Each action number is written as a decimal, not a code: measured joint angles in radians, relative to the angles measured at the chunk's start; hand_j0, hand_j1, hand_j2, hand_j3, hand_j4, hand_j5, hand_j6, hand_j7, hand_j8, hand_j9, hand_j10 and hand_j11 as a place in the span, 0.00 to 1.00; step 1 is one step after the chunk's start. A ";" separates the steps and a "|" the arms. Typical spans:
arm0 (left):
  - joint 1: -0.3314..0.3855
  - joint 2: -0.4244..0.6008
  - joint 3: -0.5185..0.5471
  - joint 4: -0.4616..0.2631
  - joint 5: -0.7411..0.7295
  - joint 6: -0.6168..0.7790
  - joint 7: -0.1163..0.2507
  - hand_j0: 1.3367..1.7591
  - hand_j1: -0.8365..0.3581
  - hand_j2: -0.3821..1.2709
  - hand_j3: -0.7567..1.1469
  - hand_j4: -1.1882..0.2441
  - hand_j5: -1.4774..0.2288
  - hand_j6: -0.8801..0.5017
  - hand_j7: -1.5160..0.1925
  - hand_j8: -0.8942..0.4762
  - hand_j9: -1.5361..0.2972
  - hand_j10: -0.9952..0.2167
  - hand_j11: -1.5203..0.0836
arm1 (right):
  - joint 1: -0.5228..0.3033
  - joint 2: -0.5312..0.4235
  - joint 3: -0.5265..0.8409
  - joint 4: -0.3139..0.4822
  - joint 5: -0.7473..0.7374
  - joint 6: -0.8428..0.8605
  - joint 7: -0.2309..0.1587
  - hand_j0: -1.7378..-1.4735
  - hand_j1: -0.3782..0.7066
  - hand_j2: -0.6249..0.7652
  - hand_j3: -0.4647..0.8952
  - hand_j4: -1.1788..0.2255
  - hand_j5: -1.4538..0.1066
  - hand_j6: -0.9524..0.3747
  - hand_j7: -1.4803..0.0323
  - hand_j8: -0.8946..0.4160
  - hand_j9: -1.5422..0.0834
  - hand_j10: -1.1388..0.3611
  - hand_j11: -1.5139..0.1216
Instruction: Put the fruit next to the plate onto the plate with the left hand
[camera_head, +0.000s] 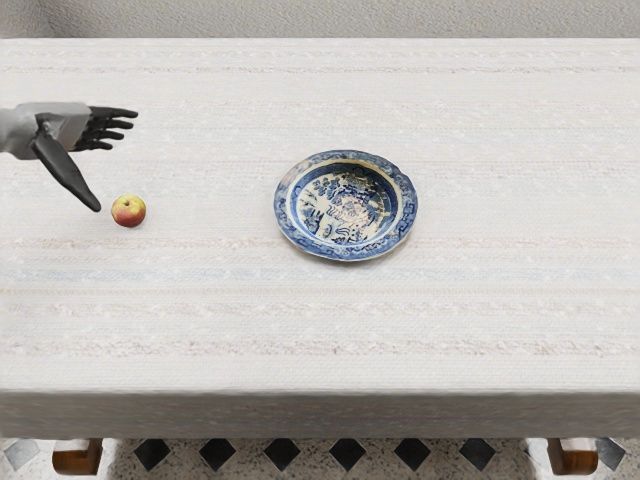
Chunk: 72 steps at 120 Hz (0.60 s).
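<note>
A small red and yellow apple (128, 211) lies on the white tablecloth, well to the left of the blue and white patterned plate (346, 205). My left hand (85, 140) comes in from the left edge and hovers above and to the upper left of the apple. Its fingers (112, 124) are spread out and the thumb (66, 172) points down toward the apple, a small gap short of it. The hand holds nothing. The plate is empty.
The table (320, 330) is covered with a pale striped cloth and its front edge runs across the bottom of the view. Below it show a checkered floor and wooden legs (76, 456).
</note>
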 joint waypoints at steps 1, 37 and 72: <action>0.000 0.000 0.000 0.000 0.000 0.000 0.000 0.76 0.99 0.23 0.40 0.83 0.87 0.63 0.89 0.65 0.84 0.82 0.95 | 0.000 0.000 0.000 0.000 0.000 0.000 0.000 0.30 0.04 0.45 0.34 0.83 0.92 0.71 0.97 0.67 0.94 0.75 0.92; -0.043 -0.013 -0.007 -0.001 0.004 0.000 0.118 0.76 0.99 0.23 0.40 0.83 0.87 0.63 0.89 0.65 0.84 0.82 0.95 | 0.001 0.000 0.000 0.001 -0.001 0.000 0.000 0.30 0.04 0.45 0.34 0.83 0.92 0.71 0.97 0.67 0.94 0.75 0.92; -0.170 -0.249 -0.007 -0.036 0.129 0.000 0.542 0.76 0.99 0.23 0.40 0.83 0.87 0.63 0.89 0.65 0.84 0.82 0.95 | 0.001 0.000 0.000 0.001 -0.001 0.000 0.000 0.30 0.04 0.45 0.34 0.83 0.92 0.71 0.97 0.67 0.94 0.75 0.92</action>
